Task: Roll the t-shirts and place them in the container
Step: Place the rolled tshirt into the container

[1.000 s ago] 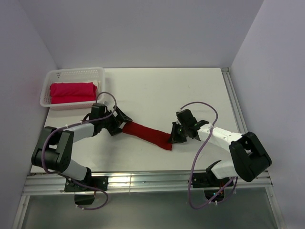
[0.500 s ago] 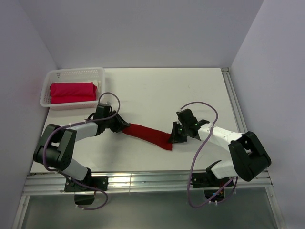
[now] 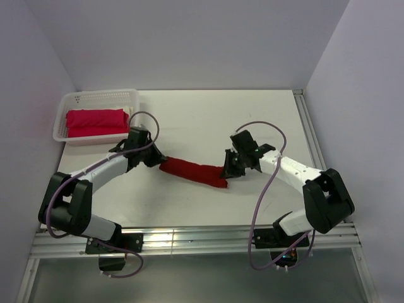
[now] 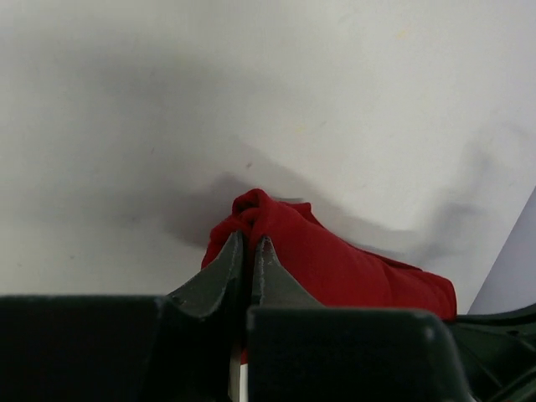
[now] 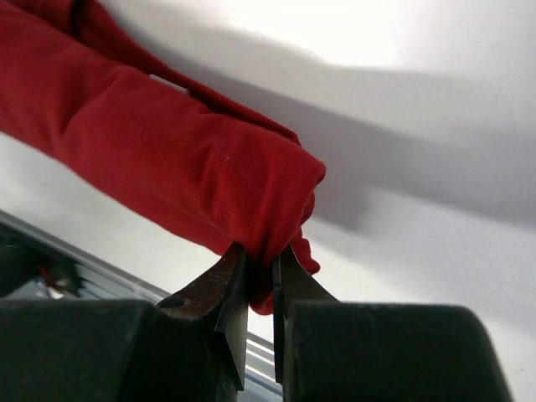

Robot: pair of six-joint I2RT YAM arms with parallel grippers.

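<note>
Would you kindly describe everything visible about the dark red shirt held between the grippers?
The dark crimson t-shirt is soft matte cloth rolled into a long, narrow bundle. It runs slantwise across the near middle of the white table, its left end farther back. The left gripper is shut on its bunched left end, the right gripper on its right end. Whether its middle rests on the table or hangs just above cannot be told.

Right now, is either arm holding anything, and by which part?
Yes: the rolled crimson t-shirt, by both ends. The left fingers pinch its left end, the right fingers its right end.
</note>
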